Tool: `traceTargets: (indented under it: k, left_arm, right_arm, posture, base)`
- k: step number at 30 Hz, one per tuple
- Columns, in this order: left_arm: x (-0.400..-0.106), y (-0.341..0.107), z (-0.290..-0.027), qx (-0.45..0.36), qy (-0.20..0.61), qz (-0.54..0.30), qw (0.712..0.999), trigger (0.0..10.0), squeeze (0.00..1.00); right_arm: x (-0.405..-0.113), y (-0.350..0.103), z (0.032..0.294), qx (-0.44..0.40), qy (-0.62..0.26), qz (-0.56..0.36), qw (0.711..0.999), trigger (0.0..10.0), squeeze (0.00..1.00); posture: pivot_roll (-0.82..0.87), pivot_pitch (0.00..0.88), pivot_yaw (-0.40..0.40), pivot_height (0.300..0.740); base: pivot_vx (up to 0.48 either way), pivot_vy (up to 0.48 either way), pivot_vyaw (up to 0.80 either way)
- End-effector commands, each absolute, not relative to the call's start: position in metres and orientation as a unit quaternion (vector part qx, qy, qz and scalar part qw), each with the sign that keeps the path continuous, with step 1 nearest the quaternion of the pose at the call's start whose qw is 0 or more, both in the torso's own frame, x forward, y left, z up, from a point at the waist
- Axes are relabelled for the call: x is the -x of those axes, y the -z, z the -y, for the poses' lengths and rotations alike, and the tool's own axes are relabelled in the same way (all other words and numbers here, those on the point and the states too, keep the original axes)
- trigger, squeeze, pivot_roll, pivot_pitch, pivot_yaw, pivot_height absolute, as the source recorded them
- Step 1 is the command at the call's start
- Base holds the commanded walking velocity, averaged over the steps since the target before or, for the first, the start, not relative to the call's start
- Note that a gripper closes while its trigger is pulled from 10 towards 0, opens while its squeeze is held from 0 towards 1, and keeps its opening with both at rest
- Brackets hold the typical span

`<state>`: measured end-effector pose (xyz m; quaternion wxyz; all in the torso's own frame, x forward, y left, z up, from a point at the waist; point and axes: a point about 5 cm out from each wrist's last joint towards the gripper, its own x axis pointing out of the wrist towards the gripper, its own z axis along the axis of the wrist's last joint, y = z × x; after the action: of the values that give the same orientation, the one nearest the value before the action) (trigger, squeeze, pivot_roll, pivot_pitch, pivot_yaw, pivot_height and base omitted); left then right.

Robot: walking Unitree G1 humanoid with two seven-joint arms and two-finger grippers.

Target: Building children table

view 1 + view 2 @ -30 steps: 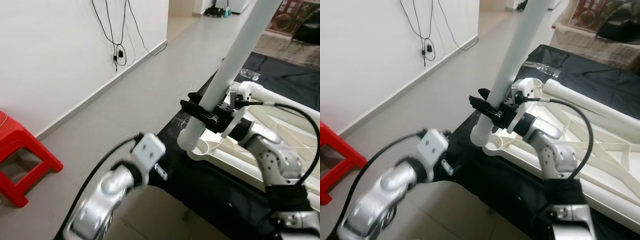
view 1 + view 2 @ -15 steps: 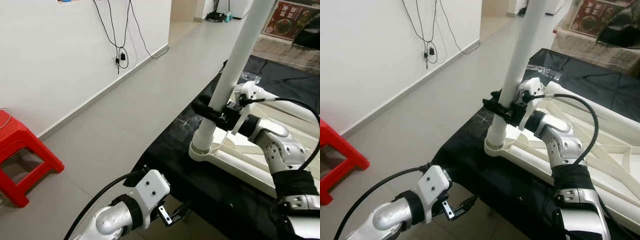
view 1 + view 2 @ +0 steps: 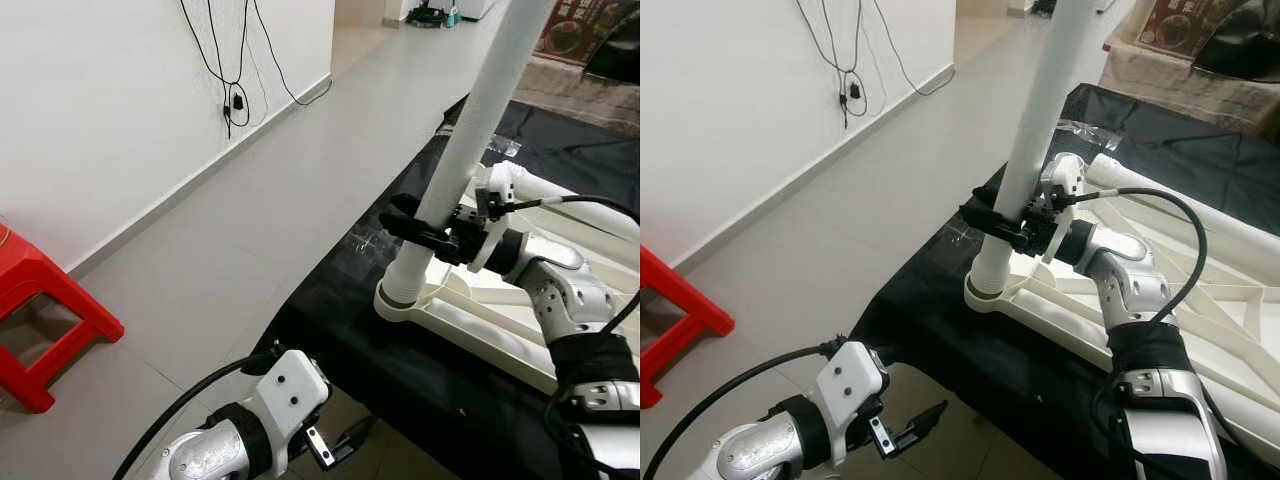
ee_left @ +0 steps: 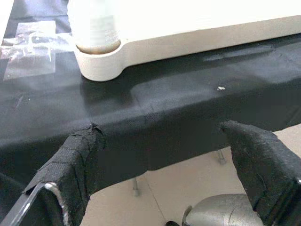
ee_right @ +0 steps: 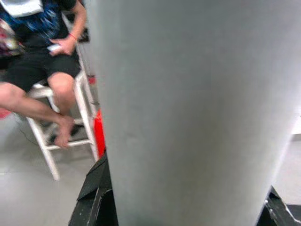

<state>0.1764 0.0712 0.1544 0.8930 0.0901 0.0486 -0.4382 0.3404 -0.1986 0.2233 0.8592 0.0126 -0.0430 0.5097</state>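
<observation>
A long white table leg [image 3: 480, 110] stands steeply with its foot in the corner socket [image 3: 400, 298] of the upturned white table top [image 3: 470, 335]. My right gripper [image 3: 425, 232] is shut on the leg a little above the socket; in the right wrist view the leg [image 5: 188, 113] sits between the black fingers [image 5: 94, 197]. My left gripper [image 3: 345, 440] hangs low, by the front edge of the black cloth [image 3: 400, 370]. In the left wrist view that gripper [image 4: 160, 136] is open with nothing between its fingers, facing the socket [image 4: 96, 61].
A second white leg [image 3: 570, 195] lies on the cloth behind the table top. A red stool [image 3: 40, 320] stands on the floor at the left, by a wall with hanging cables [image 3: 235, 100]. A person [image 5: 42, 70] sits on a white stool.
The leg went from tilted above the socket to seated in it. My left arm moved a short way, mostly on the level, and sank slightly. The camera shifted slightly.
</observation>
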Motion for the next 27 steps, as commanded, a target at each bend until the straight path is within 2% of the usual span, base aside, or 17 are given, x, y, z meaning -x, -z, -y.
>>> traceTargets:
  k: [1, 4, 11, 14, 23, 27]
  left_arm:
    - [-0.172, -0.152, -0.073, -0.092, 0.443, -0.062, 0.889, 10.0, 0.00]
    - [-0.172, -0.152, -0.073, -0.093, 0.443, -0.064, 0.889, 10.0, 0.00]
    - [-0.172, -0.152, -0.074, -0.093, 0.444, -0.067, 0.889, 10.0, 0.00]
    - [-0.172, -0.153, -0.075, -0.092, 0.441, -0.067, 0.890, 10.0, 0.00]
    - [-0.174, -0.153, -0.073, -0.092, 0.440, -0.066, 0.891, 10.0, 0.00]
    - [-0.176, -0.154, -0.072, -0.091, 0.439, -0.062, 0.891, 10.0, 0.00]
  right_arm:
    - [-0.337, -0.206, 0.197, -0.032, -0.524, 0.009, 0.851, 10.0, 0.00]
    - [-0.332, -0.207, 0.195, -0.042, -0.551, 0.013, 0.833, 10.0, 0.00]
    - [-0.329, -0.201, 0.189, -0.041, -0.569, 0.007, 0.821, 10.0, 0.00]
    - [-0.338, -0.189, 0.186, 0.016, -0.533, -0.029, 0.845, 10.0, 0.00]
    - [-0.343, -0.190, 0.181, 0.058, -0.503, -0.039, 0.862, 10.0, 0.00]
    - [-0.341, -0.192, 0.181, 0.072, -0.451, -0.042, 0.888, 10.0, 0.00]
  posture:
    - [0.24, 0.199, -0.037, 0.740]
    - [0.23, 0.199, -0.035, 0.740]
    - [0.23, 0.202, -0.035, 0.740]
    - [0.23, 0.207, -0.037, 0.740]
    - [0.23, 0.209, -0.039, 0.740]
    - [0.21, 0.205, -0.036, 0.740]
  base:
    - [0.000, 0.000, 0.00]
    - [0.000, 0.000, 0.00]
    - [0.000, 0.000, 0.00]
    - [0.000, 0.000, 0.00]
    - [0.000, 0.000, 0.00]
    - [0.000, 0.000, 0.00]
